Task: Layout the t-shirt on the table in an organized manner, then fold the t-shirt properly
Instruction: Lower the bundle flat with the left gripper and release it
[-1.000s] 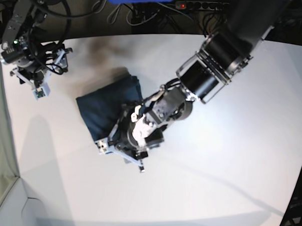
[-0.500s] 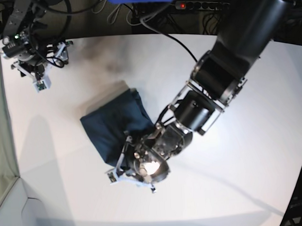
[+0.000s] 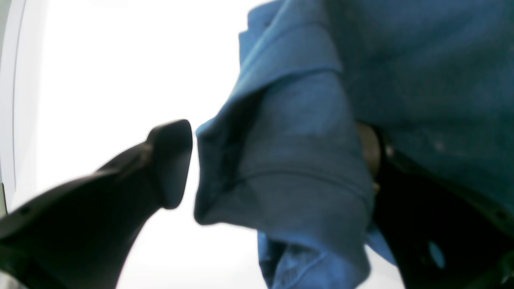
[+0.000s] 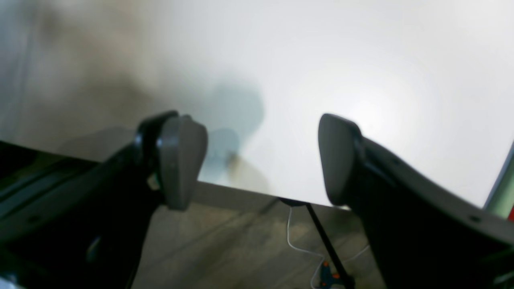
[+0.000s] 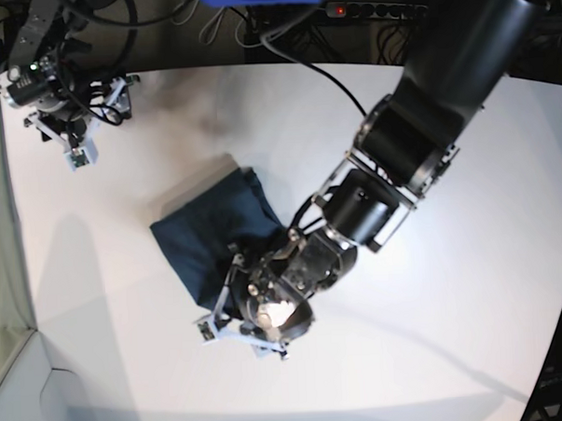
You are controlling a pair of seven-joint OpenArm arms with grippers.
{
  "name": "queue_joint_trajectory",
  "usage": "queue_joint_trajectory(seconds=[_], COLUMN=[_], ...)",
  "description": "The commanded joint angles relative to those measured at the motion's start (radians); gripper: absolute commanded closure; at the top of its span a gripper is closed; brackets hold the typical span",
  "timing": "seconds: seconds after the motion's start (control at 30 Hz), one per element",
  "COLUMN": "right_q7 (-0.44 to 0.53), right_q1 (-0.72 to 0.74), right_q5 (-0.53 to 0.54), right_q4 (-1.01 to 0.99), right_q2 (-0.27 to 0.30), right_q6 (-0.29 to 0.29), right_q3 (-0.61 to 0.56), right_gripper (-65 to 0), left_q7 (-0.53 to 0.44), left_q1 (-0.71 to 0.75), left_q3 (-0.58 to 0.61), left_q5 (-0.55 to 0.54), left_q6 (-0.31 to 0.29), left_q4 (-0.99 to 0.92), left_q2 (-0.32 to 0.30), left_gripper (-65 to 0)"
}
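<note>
The t-shirt point(image 5: 212, 234) lies folded into a compact, roughly rectangular bundle a little left of centre on the white table point(image 5: 454, 333) in the base view. Its long axis runs on a diagonal, from the upper left down toward the lower right.

The left gripper point(image 5: 244, 326) sits at the bundle's lower end, just below centre frame. In the left wrist view its fingers point(image 3: 170, 160) are spread wide with a folded, hemmed edge of the blue cloth point(image 3: 289, 168) between them; the left finger stands clear of the cloth with a strip of table showing in the gap, while the other finger is mostly covered by fabric at the right side, so whether it touches cannot be told.

The right gripper point(image 5: 73, 145) hangs in the upper left corner of the base view, well apart from the shirt. Its fingers point(image 4: 180, 160) are wide apart with nothing between them, over the table's edge.
</note>
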Motion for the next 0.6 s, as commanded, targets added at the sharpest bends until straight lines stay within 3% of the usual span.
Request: queue_joint_trajectory(seconds=[0.0,0.2,0.57], right_q7=[0.013,0.013,0.013], right_q1=[0.002,-0.012,-0.009], right_q5=[0.003,0.003,0.003], right_q4=[0.021,0.021,0.021], right_q2=[0.006,0.006,0.006], right_q6=[-0.004,-0.004,-0.004], right_q3=[0.003,0.003,0.003], right_gripper=[-47.0,-47.0,-47.0], left_q7=[-0.015,-0.002,-0.006], left_q1=[-0.038,-0.027,-0.027], left_q3=[-0.033,-0.155,-0.153], left_q5=[0.0,0.006,0.011], left_q6=[0.013,0.013,0.011], left_q4=[0.035,0.132,0.153], left_q2=[0.009,0.009,0.009], left_gripper=[-49.9,-49.8,-49.9])
